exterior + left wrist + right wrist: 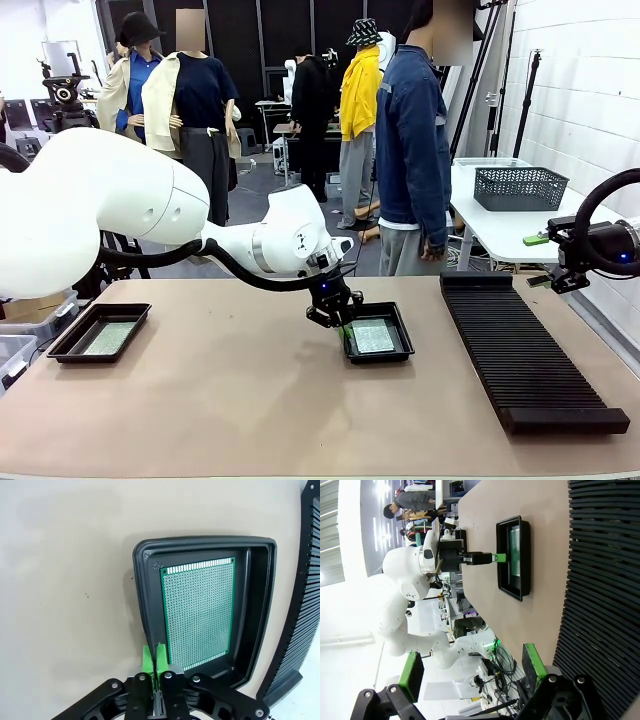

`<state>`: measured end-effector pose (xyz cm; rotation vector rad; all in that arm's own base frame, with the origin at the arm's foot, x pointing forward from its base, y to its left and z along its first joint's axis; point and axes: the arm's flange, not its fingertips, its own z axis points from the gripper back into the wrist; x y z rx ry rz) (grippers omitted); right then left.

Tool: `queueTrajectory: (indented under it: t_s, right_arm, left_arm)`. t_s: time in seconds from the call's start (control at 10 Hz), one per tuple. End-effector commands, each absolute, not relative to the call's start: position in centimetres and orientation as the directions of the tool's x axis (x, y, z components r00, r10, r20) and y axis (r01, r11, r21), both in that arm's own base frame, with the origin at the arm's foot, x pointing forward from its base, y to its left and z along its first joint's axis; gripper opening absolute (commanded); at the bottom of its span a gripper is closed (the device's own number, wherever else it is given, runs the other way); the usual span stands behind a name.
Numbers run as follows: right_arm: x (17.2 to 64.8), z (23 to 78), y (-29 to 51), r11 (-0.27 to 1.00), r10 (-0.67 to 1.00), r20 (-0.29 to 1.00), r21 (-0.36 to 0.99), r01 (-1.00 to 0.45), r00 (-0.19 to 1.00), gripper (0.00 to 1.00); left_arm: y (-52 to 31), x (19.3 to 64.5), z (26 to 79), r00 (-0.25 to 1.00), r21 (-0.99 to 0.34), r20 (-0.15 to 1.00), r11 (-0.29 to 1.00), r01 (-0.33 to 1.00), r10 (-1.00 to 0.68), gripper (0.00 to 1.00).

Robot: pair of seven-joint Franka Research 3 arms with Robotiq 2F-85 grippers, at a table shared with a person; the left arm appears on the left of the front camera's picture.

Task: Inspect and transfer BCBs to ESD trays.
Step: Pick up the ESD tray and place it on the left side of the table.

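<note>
Left gripper at lower centre, pads pressed together on the near rim of an ESD tray, green BCB flat inside. Right gripper spread, idle. Risks dragging or tipping the tray, sliding the board askew.

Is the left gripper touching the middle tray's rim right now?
Touching. In the left wrist view the left gripper is shut on the tray, its green pads pinching the near rim; the circuit board lies inside, untouched.
</note>
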<state>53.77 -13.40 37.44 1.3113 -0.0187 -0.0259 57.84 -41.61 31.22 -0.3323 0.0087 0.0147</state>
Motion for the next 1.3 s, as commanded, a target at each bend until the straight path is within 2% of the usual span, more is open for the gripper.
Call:
queueTrajectory:
  t_s: [0.0, 0.6, 1.2]
  right_arm:
    - [53.6, 37.6, -13.1, 0.266, -0.043, -0.01, 0.964, 0.021, 0.999, 1.0]
    - [53.6, 37.6, -13.1, 0.266, -0.043, -0.01, 0.964, 0.021, 0.999, 1.0]
    - [53.6, 37.6, -13.1, 0.266, -0.043, -0.01, 0.964, 0.021, 0.999, 1.0]
  left_arm:
    - [-41.6, 57.8, 31.2, 1.0, -0.326, -0.011, 0.945, -0.016, 0.013, 0.0]
    - [-34.2, 55.5, 31.9, 0.999, -0.314, 0.014, 0.949, 0.04, -0.038, 0.0]
    - [-28.2, 55.6, 32.2, 0.999, -0.321, 0.04, 0.947, 0.015, -0.003, 0.0]
